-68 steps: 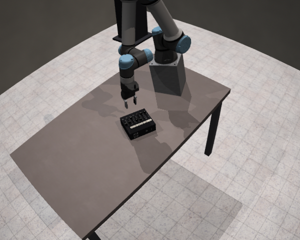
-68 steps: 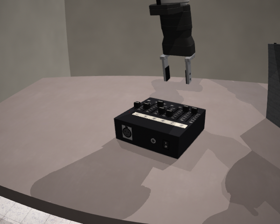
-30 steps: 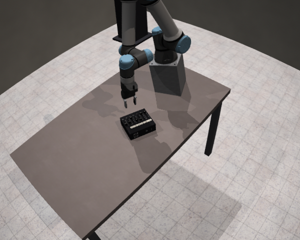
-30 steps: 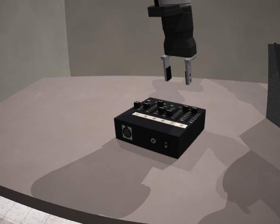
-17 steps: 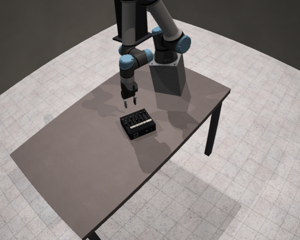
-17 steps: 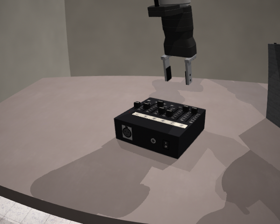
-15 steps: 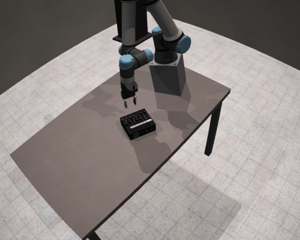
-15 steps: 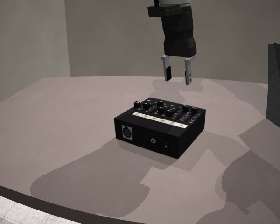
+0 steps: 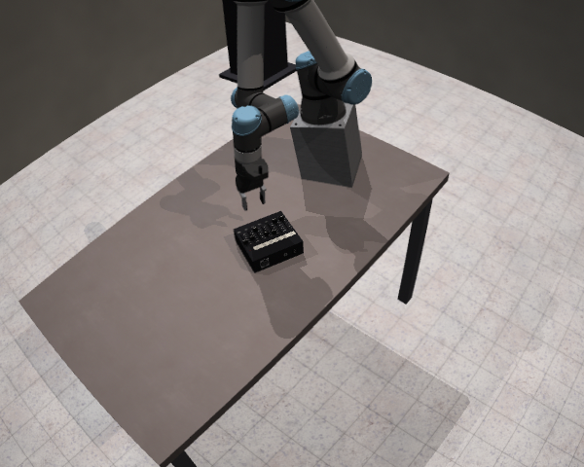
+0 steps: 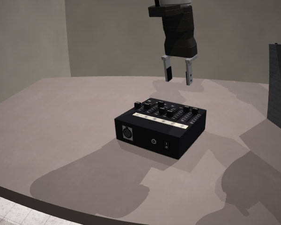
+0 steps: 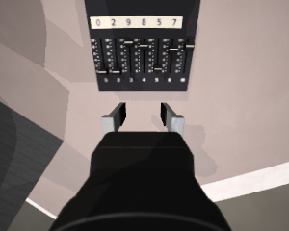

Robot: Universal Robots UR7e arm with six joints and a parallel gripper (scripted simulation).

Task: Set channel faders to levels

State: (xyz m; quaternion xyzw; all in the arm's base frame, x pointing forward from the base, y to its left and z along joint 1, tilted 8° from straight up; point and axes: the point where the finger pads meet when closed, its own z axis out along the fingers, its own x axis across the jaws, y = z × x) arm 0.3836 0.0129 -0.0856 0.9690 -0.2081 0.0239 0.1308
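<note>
The black lighting desk stands on its feet near the middle of the table. Its white tape reads 0, 2, 9, 8, 5, 7. In the wrist view, fader one and fader two sit at the end far from the tape. Fader three and fader four sit high. Fader five sits low, fader six fairly high. The master fader is high. My gripper is open and empty, hanging above the table just behind the desk.
The robot's dark pedestal stands on the table behind the desk. The table's edge runs close behind the gripper in the wrist view.
</note>
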